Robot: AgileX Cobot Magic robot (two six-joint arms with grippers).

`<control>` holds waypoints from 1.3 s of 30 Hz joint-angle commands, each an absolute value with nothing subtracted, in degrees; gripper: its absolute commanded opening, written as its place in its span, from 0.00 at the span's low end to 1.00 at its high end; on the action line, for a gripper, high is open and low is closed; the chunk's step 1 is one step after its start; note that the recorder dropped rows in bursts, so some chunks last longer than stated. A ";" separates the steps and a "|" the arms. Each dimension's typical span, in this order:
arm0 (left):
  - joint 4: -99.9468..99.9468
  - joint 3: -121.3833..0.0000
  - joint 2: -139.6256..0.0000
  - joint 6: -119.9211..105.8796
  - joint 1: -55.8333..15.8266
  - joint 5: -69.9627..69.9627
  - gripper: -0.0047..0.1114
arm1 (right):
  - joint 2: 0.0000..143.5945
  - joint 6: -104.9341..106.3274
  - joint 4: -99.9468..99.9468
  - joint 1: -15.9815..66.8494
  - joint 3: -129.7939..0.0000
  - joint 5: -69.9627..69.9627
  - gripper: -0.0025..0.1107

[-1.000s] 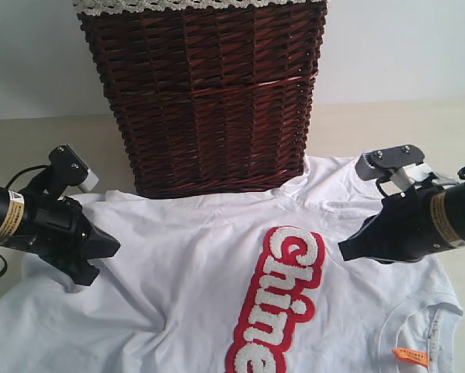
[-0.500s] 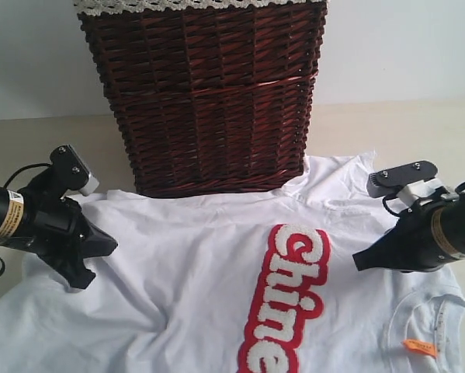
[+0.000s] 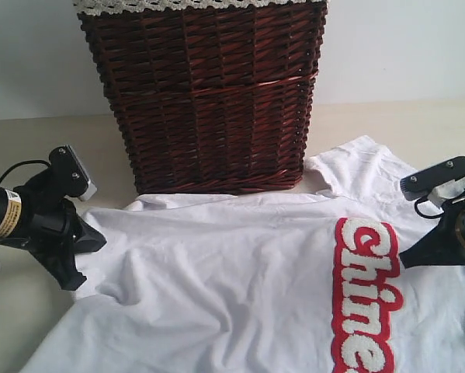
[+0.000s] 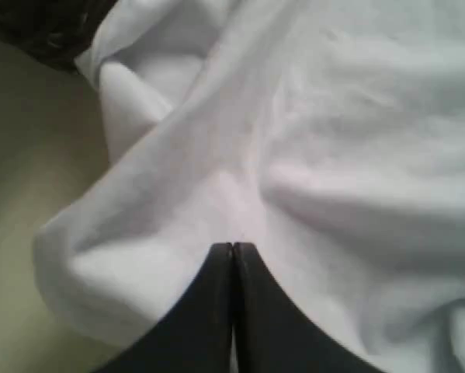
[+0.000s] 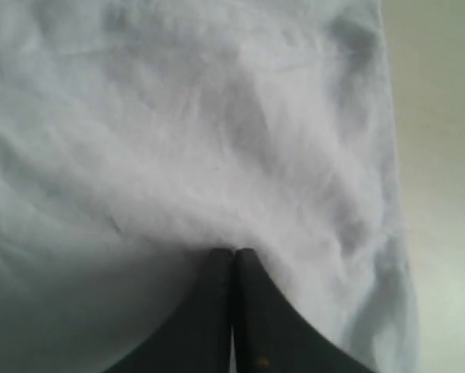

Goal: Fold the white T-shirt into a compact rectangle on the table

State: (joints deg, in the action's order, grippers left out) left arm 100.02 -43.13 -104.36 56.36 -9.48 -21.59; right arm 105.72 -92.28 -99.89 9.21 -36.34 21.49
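Note:
The white T-shirt (image 3: 232, 280) lies spread on the table (image 3: 30, 148) in front of the basket, its red-outlined lettering (image 3: 364, 295) face up at the right. At the shirt's left edge my left gripper (image 3: 102, 241) is shut, its tips pinching a fold of the white cloth (image 4: 240, 194). My right gripper (image 3: 403, 263) is shut too, just right of the lettering, with its tips buried in the fabric (image 5: 216, 155). In the wrist views both pairs of jaws, left gripper (image 4: 232, 247) and right gripper (image 5: 233, 252), meet with no gap. The shirt's lower part runs out of view.
A tall dark wicker basket (image 3: 209, 101) with a lace-trimmed lining stands right behind the shirt, close to its top edge. Bare beige table shows to the left (image 4: 30, 155) and to the right (image 5: 442, 116) of the cloth.
The right gripper has moved right and the shirt has slid right with it, lettering included. The shirt's left edge has drawn in to the left gripper, which backed slightly left.

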 commanded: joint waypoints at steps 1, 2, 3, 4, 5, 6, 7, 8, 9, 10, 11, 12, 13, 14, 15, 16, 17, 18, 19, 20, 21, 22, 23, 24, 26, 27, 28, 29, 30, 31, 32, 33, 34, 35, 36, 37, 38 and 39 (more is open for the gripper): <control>99.95 -43.51 -104.42 54.95 -9.76 -22.55 0.04 | 104.09 -91.49 -99.39 8.71 -36.58 19.96 0.02; 99.95 -43.51 -104.50 54.62 -9.76 -22.90 0.04 | 103.22 -91.49 -99.39 8.71 -36.92 18.66 0.02; 99.95 -43.78 -104.55 54.30 -9.76 -23.12 0.04 | 102.14 -91.49 -99.47 8.71 -37.35 16.85 0.02; 99.95 -44.03 -104.65 54.30 -9.76 -23.31 0.04 | 101.00 -91.49 -99.47 8.71 -37.72 14.34 0.02; 99.95 -44.16 -104.65 54.30 -9.76 -23.31 0.04 | 99.99 -91.49 -99.47 8.71 -38.23 12.01 0.02; 99.95 -44.39 -104.65 54.30 -9.76 -22.74 0.04 | 98.76 -91.49 -99.47 8.71 -38.49 8.57 0.02; 99.95 -44.82 -104.65 54.21 -9.76 -21.97 0.04 | 97.58 -91.49 -99.47 8.71 -38.66 4.40 0.02; 99.95 -45.20 -104.65 54.21 -9.76 -20.91 0.04 | 96.70 -91.32 -99.70 8.71 -38.79 -0.75 0.02; 99.95 -45.85 -104.65 54.21 -9.76 -19.67 0.04 | 95.80 -90.38 -99.95 8.71 -38.88 -7.03 0.02; 99.95 -46.58 -104.65 54.21 -9.76 -18.77 0.04 | 95.10 -87.49 -99.95 8.71 -38.88 -13.66 0.02; 98.91 -47.43 -104.65 54.21 -9.76 -18.76 0.04 | 95.11 -82.83 -99.95 8.71 -38.88 -20.90 0.02; 98.05 -48.25 -104.65 54.21 -9.76 -19.52 0.04 | 95.32 -79.09 -99.95 8.71 -38.72 -25.92 0.02; 97.82 -49.15 -104.83 54.07 -9.76 -20.60 0.04 | 95.84 -74.95 -99.95 8.71 -38.62 -30.31 0.02; 97.82 -50.10 -105.14 54.07 -9.76 -21.79 0.04 | 96.65 -73.07 -99.95 8.87 -38.62 -32.27 0.02; 97.68 -50.90 -105.65 54.07 -9.76 -23.04 0.04 | 97.29 -73.34 -99.95 9.20 -38.62 -32.27 0.02; 97.47 -51.92 -106.63 54.07 -9.86 -24.75 0.04 | 98.23 -73.64 -99.95 9.36 -38.62 -31.31 0.02; 97.05 -52.85 -107.79 54.18 -9.86 -26.23 0.04 | 99.23 -73.64 -99.95 9.63 -38.62 -30.33 0.02; 96.48 -53.46 -108.85 54.42 -9.97 -27.31 0.04 | 100.00 -73.93 -99.95 9.63 -38.62 -29.63 0.02; 96.19 -54.11 -110.19 54.78 -9.97 -28.36 0.04 | 100.87 -74.24 -99.95 9.63 -38.62 -29.18 0.02; 96.19 -54.56 -111.42 55.42 -10.09 -29.17 0.04 | 101.45 -74.67 -99.95 9.63 -38.62 -29.19 0.02; 96.31 -54.82 -112.49 55.96 -10.09 -29.74 0.04 | 101.71 -75.38 -99.95 9.63 -38.62 -29.42 0.02; 96.31 -54.82 -113.31 56.08 -10.09 -30.09 0.04 | 101.69 -76.06 -99.95 9.81 -38.62 -30.14 0.02; 96.31 -54.82 -113.91 56.08 -10.09 -30.34 0.04 | 101.69 -76.64 -99.95 9.96 -38.62 -30.71 0.02; 96.31 -54.82 -114.23 55.87 -10.09 -30.32 0.04 | 101.69 -76.51 -99.95 9.96 -38.62 -32.03 0.02; 96.07 -54.82 -115.05 53.76 -10.09 -30.80 0.04 | 101.69 -76.05 -99.95 10.63 -38.62 -34.05 0.02; 95.63 -54.92 -115.47 52.12 -10.09 -30.79 0.04 | 101.69 -76.05 -99.95 11.06 -38.62 -34.17 0.02; 95.64 -55.34 -116.28 51.09 -10.26 -30.79 0.04 | 101.69 -76.05 -99.95 11.79 -38.62 -34.17 0.02; 95.64 -55.87 -116.93 50.93 -10.26 -30.79 0.04 | 101.85 -75.43 -99.95 12.56 -38.62 -34.05 0.02; 95.64 -56.57 -117.77 50.93 -10.36 -30.79 0.04 | 101.98 -74.86 -99.95 13.23 -38.62 -33.94 0.02; 95.64 -57.30 -119.02 50.93 -10.36 -30.56 0.04 | 102.12 -74.74 -99.95 14.06 -38.62 -33.69 0.02; 95.47 -58.05 -119.86 50.93 -10.36 -30.36 0.04 | 102.41 -74.74 -99.95 14.75 -38.62 -33.26 0.02; 95.10 -58.63 -120.79 50.93 -10.36 -30.14 0.04 | 102.51 -74.84 -99.95 15.44 -38.62 -32.98 0.02; 93.63 -59.46 -121.62 51.10 -10.36 -28.99 0.04 | 102.61 -74.84 -99.95 16.03 -38.62 -32.72 0.02; 92.08 -59.94 -122.33 51.10 -10.36 -27.76 0.04 | 102.75 -74.84 -99.95 16.41 -38.62 -32.60 0.02; 89.16 -60.53 -122.72 51.10 -10.36 -26.01 0.04 | 102.87 -74.84 -99.95 16.71 -38.62 -32.60 0.02; 86.65 -61.05 -123.18 51.10 -10.36 -24.16 0.04 | 102.85 -75.08 -99.95 16.99 -38.62 -32.60 0.02; 85.21 -61.52 -123.35 51.10 -10.36 -22.92 0.04 | 102.85 -75.10 -99.95 17.17 -38.62 -32.99 0.02; 84.67 -62.05 -123.57 51.10 -10.36 -21.90 0.04 | 102.85 -75.10 -99.95 17.34 -38.62 -32.99 0.02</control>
